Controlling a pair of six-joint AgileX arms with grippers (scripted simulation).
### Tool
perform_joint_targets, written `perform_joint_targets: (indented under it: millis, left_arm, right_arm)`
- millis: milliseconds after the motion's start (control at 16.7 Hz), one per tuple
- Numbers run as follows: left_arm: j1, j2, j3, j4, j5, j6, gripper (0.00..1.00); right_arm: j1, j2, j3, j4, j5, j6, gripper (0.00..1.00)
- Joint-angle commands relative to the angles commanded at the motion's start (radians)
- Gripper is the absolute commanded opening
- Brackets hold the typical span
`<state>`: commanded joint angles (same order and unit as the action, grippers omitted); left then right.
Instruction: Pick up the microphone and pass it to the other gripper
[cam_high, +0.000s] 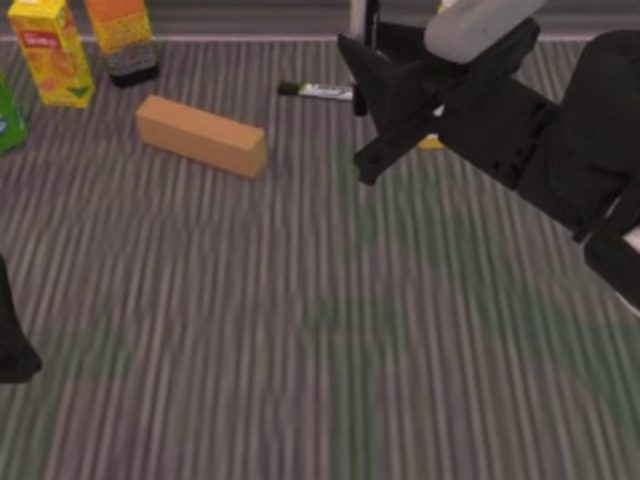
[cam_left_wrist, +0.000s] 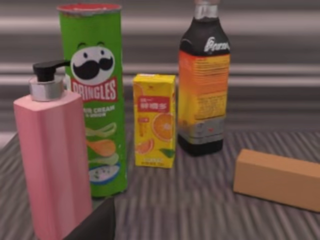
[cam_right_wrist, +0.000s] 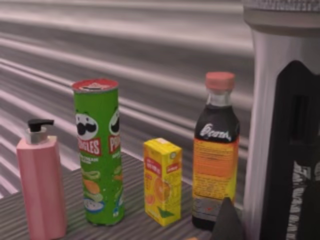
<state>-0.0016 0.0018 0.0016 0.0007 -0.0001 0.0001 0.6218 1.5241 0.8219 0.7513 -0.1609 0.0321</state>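
Starting near: the left gripper (cam_high: 12, 345) sits low at the near left edge of the table (cam_high: 300, 350), parked, far from the action. Open or shut, can't tell.

Mid-table, left of centre, lies a tan block (cam_high: 202, 135), not part of the job.

Farther back on the right, the right gripper (cam_high: 352, 110) hangs over the far side, by the microphone. Just beside it on the left lies a white marker (cam_high: 318, 91). That's the wrong thing, leave it.

The microphone (cam_right_wrist: 265, 110) fills one side of the right wrist view, v. close to that gripper, standing up w/ the mesh head on top. It may sit between the fingers, but I can't tell if they touch it.

Far left: juice box (cam_high: 52, 50) and dark bottle (cam_high: 122, 40), out of the way.

So, my guess: the job is about midway. The reach is done; grasp and lift, can't tell. Left to do: whatever of those remains, then get the left gripper over, hand the mic off.
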Motion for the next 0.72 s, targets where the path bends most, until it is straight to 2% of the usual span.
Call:
perform_joint_targets:
  millis: [120, 300, 720]
  left_arm:
    - [-0.029, 0.033, 0.030, 0.012, -0.002, 0.001, 1.00]
    - [-0.127, 0.164, 0.131, 0.053, -0.012, 0.004, 1.00]
    - [-0.455, 0.691, 0.464, 0.182, -0.049, 0.014, 1.00]
  right_arm:
    - [0.000, 0.000, 0.000, 0.000, 0.000, 0.000, 0.00]
    - [0.000, 0.000, 0.000, 0.000, 0.000, 0.000, 0.00]
    - [0.000, 0.000, 0.000, 0.000, 0.000, 0.000, 0.00]
